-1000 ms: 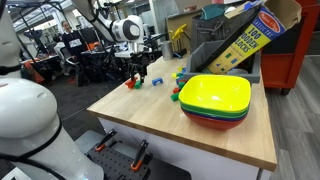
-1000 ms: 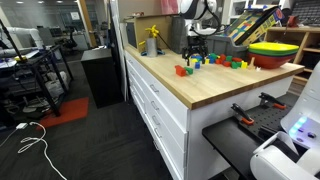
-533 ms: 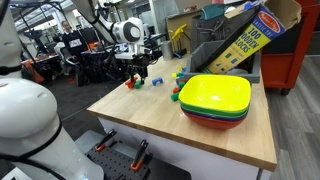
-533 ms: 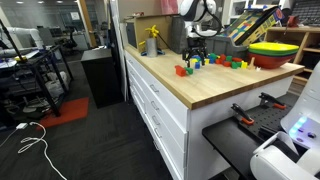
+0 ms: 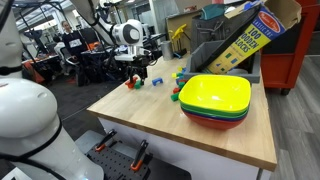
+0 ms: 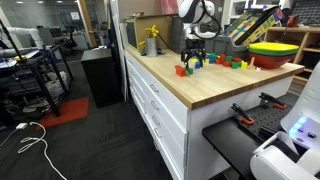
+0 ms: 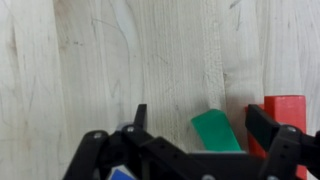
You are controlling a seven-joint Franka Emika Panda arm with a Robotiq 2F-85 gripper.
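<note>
A robot gripper (image 7: 198, 113) hangs over a pale wooden table (image 7: 80, 60), seen from straight above in the wrist view. Its two black fingers (image 7: 140, 116) stand spread wide apart and hold nothing. A green block (image 7: 218, 131) lies on the wood in the gap between the fingers, tilted, and closer to the finger at the picture's right than to the other one. Whether that finger touches the block cannot be told. A red block (image 7: 288, 110) lies just outside the same finger, near the right edge of the view. A small blue piece (image 7: 121, 173) shows at the bottom edge, partly hidden by the gripper body. In both exterior views the gripper (image 5: 139, 72) (image 6: 194, 58) points down, low over the far part of the table (image 5: 160, 118) (image 6: 200, 86), among scattered coloured blocks (image 5: 176, 93) (image 6: 226, 62). These are small there, but a red one and a green one can be made out near the fingers. Well apart from the gripper, near the table's other end, stands a stack of bowls (image 5: 215, 100) (image 6: 275, 52) with a yellow one on top. Behind it leans a cardboard box (image 5: 245, 40).
</note>
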